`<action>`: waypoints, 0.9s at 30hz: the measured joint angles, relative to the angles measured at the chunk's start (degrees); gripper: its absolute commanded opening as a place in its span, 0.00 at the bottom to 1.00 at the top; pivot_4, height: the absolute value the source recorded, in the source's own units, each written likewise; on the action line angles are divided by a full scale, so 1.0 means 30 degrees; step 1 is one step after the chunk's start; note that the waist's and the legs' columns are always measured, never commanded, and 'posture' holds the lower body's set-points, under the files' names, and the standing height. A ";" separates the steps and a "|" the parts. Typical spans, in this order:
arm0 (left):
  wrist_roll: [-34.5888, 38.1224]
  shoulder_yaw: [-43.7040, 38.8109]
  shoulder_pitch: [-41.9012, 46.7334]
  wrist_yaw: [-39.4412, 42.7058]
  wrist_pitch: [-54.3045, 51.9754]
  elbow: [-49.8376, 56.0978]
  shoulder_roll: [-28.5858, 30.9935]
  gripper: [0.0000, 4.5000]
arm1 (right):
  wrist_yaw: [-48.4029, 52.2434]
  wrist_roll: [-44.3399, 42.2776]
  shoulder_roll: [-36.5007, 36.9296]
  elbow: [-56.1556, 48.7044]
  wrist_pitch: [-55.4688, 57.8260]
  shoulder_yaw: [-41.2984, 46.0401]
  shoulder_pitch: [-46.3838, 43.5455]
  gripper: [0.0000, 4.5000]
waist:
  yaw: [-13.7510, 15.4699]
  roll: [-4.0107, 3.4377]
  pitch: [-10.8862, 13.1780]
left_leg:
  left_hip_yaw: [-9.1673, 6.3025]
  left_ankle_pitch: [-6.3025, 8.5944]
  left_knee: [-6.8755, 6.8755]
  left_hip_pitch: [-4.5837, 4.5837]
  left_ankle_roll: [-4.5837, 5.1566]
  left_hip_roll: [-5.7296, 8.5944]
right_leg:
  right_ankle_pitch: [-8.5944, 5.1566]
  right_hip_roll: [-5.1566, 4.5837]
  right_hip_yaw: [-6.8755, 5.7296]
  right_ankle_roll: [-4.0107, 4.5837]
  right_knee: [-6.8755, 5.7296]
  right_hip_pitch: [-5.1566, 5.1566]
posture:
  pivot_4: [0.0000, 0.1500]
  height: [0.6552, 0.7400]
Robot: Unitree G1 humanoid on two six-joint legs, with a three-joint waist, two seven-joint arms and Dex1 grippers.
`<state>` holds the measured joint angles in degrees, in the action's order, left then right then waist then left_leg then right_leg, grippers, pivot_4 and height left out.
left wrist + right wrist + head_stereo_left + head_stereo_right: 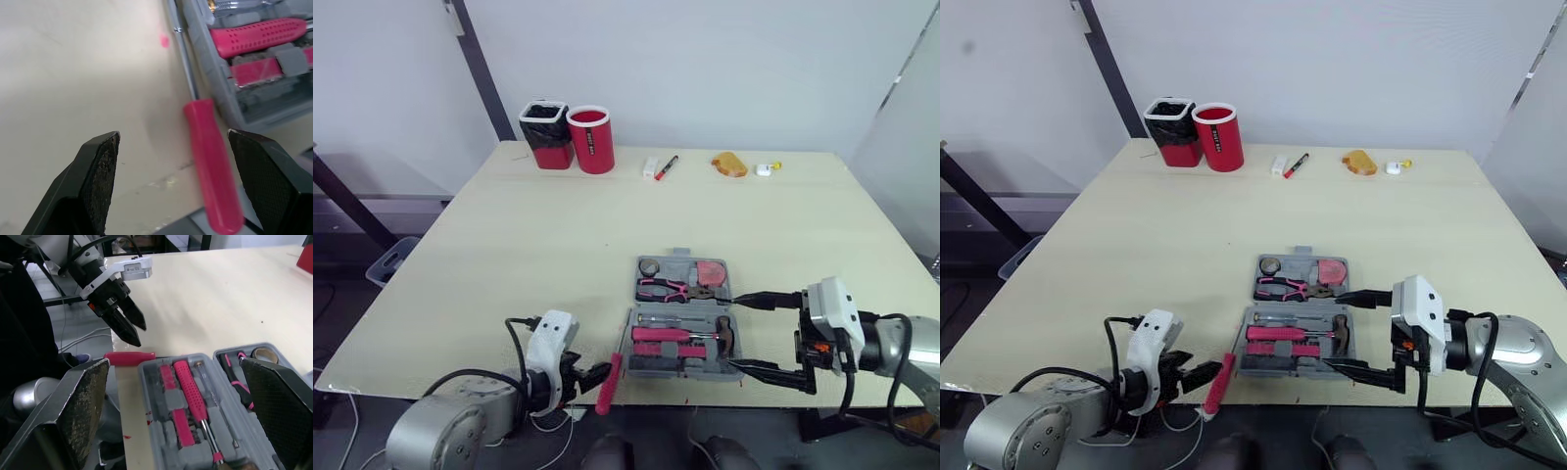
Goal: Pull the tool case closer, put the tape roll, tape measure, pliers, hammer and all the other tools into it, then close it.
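Tool case (680, 318) lay open near the tabletop's (509, 255) near edge, pliers (671, 288) and hammer (666, 334) seated inside; a red-handled screwdriver (608, 382) lay outside, just beside the case's left side, handle at the near edge. Left gripper (595, 374) was spread; the handle lay between its fingers, untouched, nearer one of them; likely lined up to pinch it. Right gripper (749, 333) was spread wide, straddling the case's right end; probably placed to steady the case.
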<state>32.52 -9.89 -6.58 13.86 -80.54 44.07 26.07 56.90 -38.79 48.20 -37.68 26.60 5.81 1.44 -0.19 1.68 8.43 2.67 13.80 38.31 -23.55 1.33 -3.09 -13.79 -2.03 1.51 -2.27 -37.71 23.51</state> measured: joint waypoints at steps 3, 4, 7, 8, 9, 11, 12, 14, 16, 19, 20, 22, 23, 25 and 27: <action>-0.0604 0.0558 -0.0479 -0.0175 0.1059 -0.0189 -0.0036 0.83 | -0.0002 -0.0189 0.0137 -0.0004 0.0177 0.0398 0.0038 1.00 | 0.0012 0.0000 0.0001 | -0.0003 0.0000 0.0000 0.0000 0.0000 -0.0001 | -0.0001 -0.0001 -0.0005 0.0001 0.0001 0.0002 | 1.00 1.00; -0.0739 0.0669 -0.0523 -0.0196 0.1396 -0.0238 -0.0022 0.83 | -0.0001 -0.0236 0.0197 -0.0006 0.0198 0.0472 0.0038 1.00 | 0.0013 0.0000 0.0000 | -0.0004 0.0000 0.0000 -0.0001 0.0000 -0.0002 | -0.0001 -0.0001 -0.0005 0.0001 0.0003 0.0002 | 1.00 1.00; -0.1257 0.1360 -0.0834 -0.0201 0.2374 -0.0673 -0.0012 0.83 | 0.0014 -0.0330 0.0280 -0.0007 0.0249 0.0483 0.0036 1.00 | 0.0017 -0.0001 0.0000 | 0.0001 0.0002 -0.0001 -0.0007 0.0001 -0.0004 | -0.0001 -0.0004 -0.0004 0.0001 0.0017 0.0002 | 1.00 1.00; -0.1344 0.1509 -0.0871 -0.0194 0.2728 -0.0748 -0.0036 0.83 | 0.0024 -0.0344 0.0312 -0.0007 0.0261 0.0484 0.0035 1.00 | 0.0018 -0.0001 0.0000 | -0.0003 0.0002 -0.0001 -0.0008 0.0001 -0.0007 | -0.0001 -0.0004 -0.0008 0.0001 0.0019 0.0003 | 1.00 1.00; -0.1442 0.1622 -0.0871 -0.0192 0.2978 -0.0873 -0.0115 0.83 | 0.0037 -0.0360 0.0340 -0.0007 0.0261 0.0486 0.0033 1.00 | 0.0023 -0.0004 -0.0001 | 0.0000 0.0002 -0.0002 -0.0008 0.0001 -0.0007 | -0.0001 -0.0008 -0.0006 0.0001 0.0021 0.0003 | 1.00 1.00; -0.1454 0.1776 -0.0886 -0.0163 0.3516 -0.1206 -0.0488 0.83 | 0.0053 -0.0401 0.0362 -0.0007 0.0270 0.0487 0.0033 1.00 | 0.0041 -0.0003 -0.0001 | -0.0005 0.0002 -0.0001 -0.0012 0.0001 -0.0008 | -0.0002 -0.0009 -0.0012 0.0001 0.0022 0.0003 | 1.00 1.00; -0.1439 0.1824 -0.0884 -0.0135 0.3638 -0.1289 -0.0576 0.83 | 0.0052 -0.0445 0.0385 -0.0007 0.0281 0.0487 0.0032 1.00 | 0.0044 -0.0003 -0.0001 | -0.0005 0.0001 -0.0002 -0.0013 0.0001 -0.0008 | -0.0002 -0.0008 -0.0012 0.0001 0.0023 0.0004 | 1.00 1.00; -0.1418 0.1794 -0.0879 -0.0114 0.3715 -0.1400 -0.0738 0.83 | 0.0073 -0.0574 0.0526 -0.0007 0.0320 0.0501 0.0033 1.00 | 0.0047 -0.0003 -0.0001 | -0.0004 0.0002 -0.0002 -0.0013 0.0001 -0.0008 | -0.0002 -0.0008 -0.0011 0.0001 0.0024 0.0004 | 1.00 1.00; -0.1377 0.1745 -0.0881 -0.0102 0.3712 -0.1435 -0.0883 0.83 | 0.0089 -0.0611 0.0613 -0.0008 0.0328 0.0522 0.0033 1.00 | 0.0047 -0.0003 -0.0001 | -0.0003 0.0002 -0.0002 -0.0014 0.0001 -0.0009 | -0.0002 -0.0009 -0.0011 -0.0001 0.0028 0.0004 | 1.00 1.00; -0.1155 0.1458 -0.0850 -0.0034 0.3575 -0.1704 -0.1180 0.83 | 0.0112 -0.0667 0.0694 -0.0009 0.0329 0.0663 0.0039 1.00 | 0.0046 0.0000 0.0002 | -0.0012 0.0002 -0.0002 -0.0018 0.0001 -0.0008 | -0.0003 -0.0006 -0.0020 -0.0002 0.0028 0.0006 | 1.00 1.00; -0.1149 0.1444 -0.0843 -0.0031 0.3567 -0.1711 -0.1180 0.83 | 0.0114 -0.0667 0.0694 -0.0009 0.0329 0.0663 0.0041 1.00 | 0.0046 0.0000 0.0002 | -0.0013 0.0002 -0.0002 -0.0018 0.0001 -0.0008 | -0.0003 -0.0006 -0.0021 -0.0002 0.0028 0.0007 | 1.00 1.00; -0.0994 0.1245 -0.0650 -0.0017 0.3351 -0.1766 -0.1320 0.83 | 0.0133 -0.0705 0.0694 -0.0010 0.0328 0.0664 0.0095 1.00 | 0.0048 0.0000 0.0002 | -0.0012 0.0002 -0.0002 -0.0021 0.0001 -0.0008 | -0.0004 -0.0006 -0.0020 -0.0003 0.0030 0.0007 | 1.00 1.00; -0.0994 0.1201 -0.0566 -0.0022 0.3287 -0.1774 -0.1420 0.83 | 0.0136 -0.0711 0.0694 -0.0009 0.0328 0.0663 0.0107 1.00 | 0.0050 0.0000 0.0002 | -0.0009 0.0002 -0.0001 -0.0022 0.0001 -0.0008 | -0.0004 -0.0007 -0.0020 -0.0003 0.0032 0.0007 | 1.00 1.00; -0.0738 0.1150 -0.0212 -0.0020 0.2950 -0.1774 -0.1629 0.83 | 0.0138 -0.0729 0.0693 -0.0040 0.0328 0.0663 0.0124 1.00 | 0.0060 0.0001 0.0002 | -0.0012 0.0002 -0.0002 -0.0026 0.0001 -0.0005 | -0.0004 -0.0007 -0.0023 -0.0004 0.0035 0.0007 | 1.00 1.00; -0.0549 0.1068 0.0108 -0.0010 0.2521 -0.1772 -0.1584 0.83 | 0.0134 -0.0757 0.0693 -0.0303 0.0325 0.0671 0.0214 1.00 | 0.0065 0.0001 0.0002 | -0.0019 0.0002 -0.0004 -0.0026 0.0001 -0.0002 | -0.0004 -0.0001 -0.0028 -0.0004 0.0036 0.0007 | 1.00 1.00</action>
<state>30.87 -6.69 -6.26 13.83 -72.97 38.76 21.32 57.30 -41.06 50.28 -38.59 27.58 7.83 2.08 0.01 1.69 8.44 2.61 13.80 38.30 -23.63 1.34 -3.09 -13.81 -2.04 1.43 -2.28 -37.61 23.53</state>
